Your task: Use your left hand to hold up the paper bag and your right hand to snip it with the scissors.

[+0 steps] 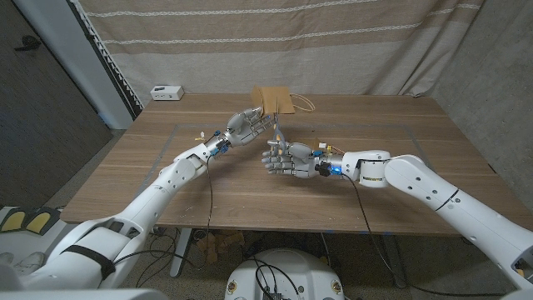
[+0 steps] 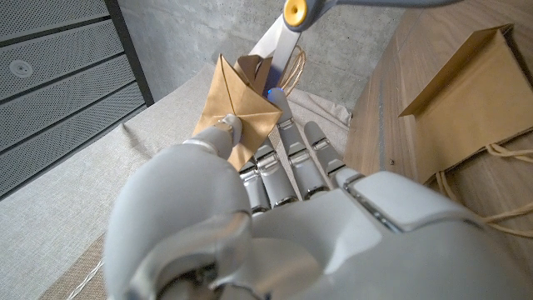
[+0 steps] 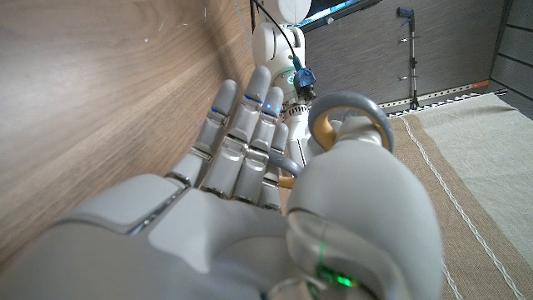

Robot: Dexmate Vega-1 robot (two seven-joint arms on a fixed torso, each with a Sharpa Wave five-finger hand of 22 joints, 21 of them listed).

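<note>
Both hands grip: left hand [image 2: 250,208] pinches a paper bag [image 2: 235,104], right hand [image 3: 275,192] holds scissors [image 3: 350,117].

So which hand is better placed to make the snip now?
The right hand: its thumb is through the scissors handle, blades up near the paper bag that the left hand pinches.
</note>
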